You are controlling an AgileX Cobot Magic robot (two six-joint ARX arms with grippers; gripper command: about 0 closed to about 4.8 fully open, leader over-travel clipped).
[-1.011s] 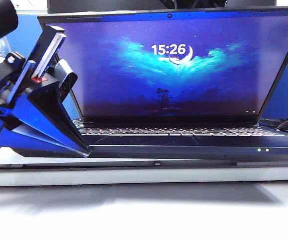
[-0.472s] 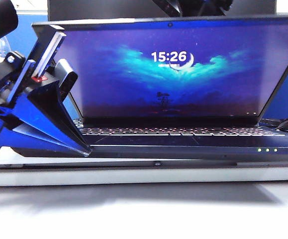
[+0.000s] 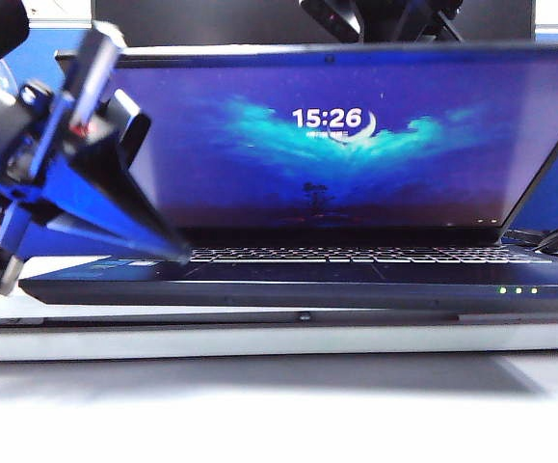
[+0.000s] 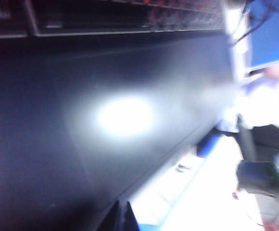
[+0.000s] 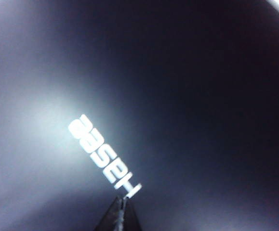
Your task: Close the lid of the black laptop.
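The black laptop (image 3: 356,280) sat open on the white worktop (image 3: 279,405), its lid (image 3: 356,135) raised and tilted forward, the screen lit. The left hand (image 4: 122,216), fingers pressed together, hovered close over the laptop's dark surface near its left edge. The right hand (image 5: 121,214), fingers likewise together, rested against the lid's back just beside the white Hasee lettering (image 5: 103,154).

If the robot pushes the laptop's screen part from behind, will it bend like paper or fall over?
Probably neither. The thin black hinged lid looks like a flat rigid panel, so it should swing on its hinge rather than flop. The wide black laptop lies flat, so tipping seems unlikely. The lid's smooth glossy back might be slippery under the right gripper, whose jaws look shut. The left gripper hangs near the base.
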